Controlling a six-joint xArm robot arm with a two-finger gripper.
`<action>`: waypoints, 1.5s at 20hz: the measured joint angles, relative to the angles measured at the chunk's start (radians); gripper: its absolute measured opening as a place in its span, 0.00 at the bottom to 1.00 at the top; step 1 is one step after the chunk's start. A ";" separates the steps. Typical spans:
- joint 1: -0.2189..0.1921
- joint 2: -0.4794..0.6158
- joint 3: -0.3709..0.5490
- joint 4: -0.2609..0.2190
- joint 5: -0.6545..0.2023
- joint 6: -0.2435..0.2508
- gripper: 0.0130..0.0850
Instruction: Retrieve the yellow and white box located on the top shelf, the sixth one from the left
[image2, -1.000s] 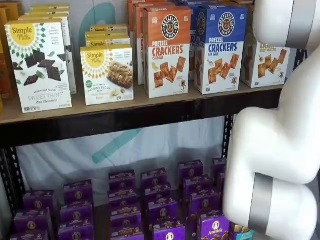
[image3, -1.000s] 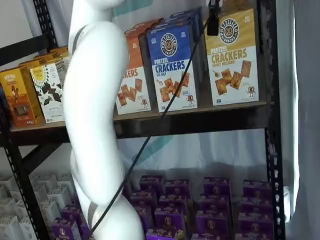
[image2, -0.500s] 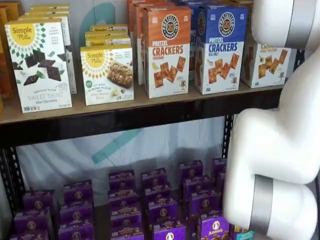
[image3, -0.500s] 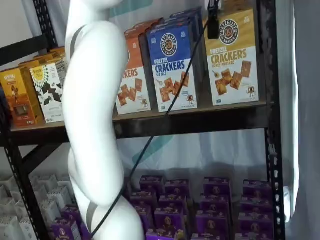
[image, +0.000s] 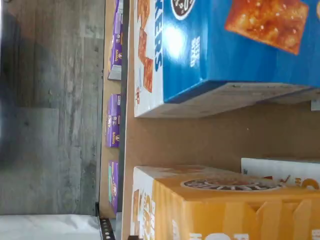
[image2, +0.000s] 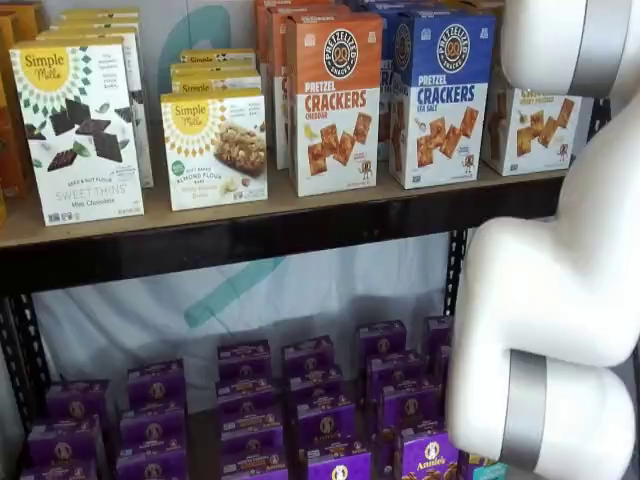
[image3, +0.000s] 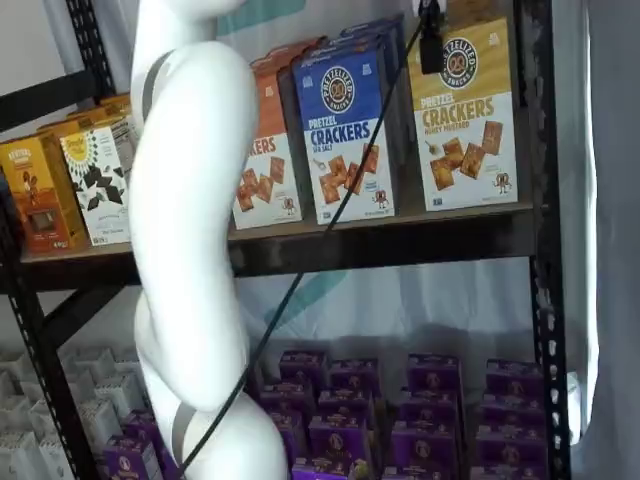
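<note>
The yellow and white box stands upright at the right end of the top shelf, beside the black upright. In a shelf view the white arm hides its top and right side. The wrist view shows its yellow top with the round black logo, close up. My gripper shows only as a black finger hanging from the view's top edge, in front of the box's upper left corner. No gap or second finger shows. I cannot tell whether it touches the box.
A blue-topped Pretzel Crackers box stands just left of the yellow box, with a strip of bare board between them. An orange-topped box and Simple Mills boxes stand further left. Purple boxes fill the shelf below. A black cable crosses the shelf front.
The black finger has shifted slightly to the right in front of the yellow box. The arm's upper segment has barely moved. The boxes have not moved.
</note>
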 joint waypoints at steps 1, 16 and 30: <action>0.002 0.002 -0.005 -0.001 0.003 0.002 1.00; 0.029 0.023 -0.047 -0.055 0.046 0.014 1.00; 0.033 0.010 -0.032 -0.060 0.033 0.014 0.78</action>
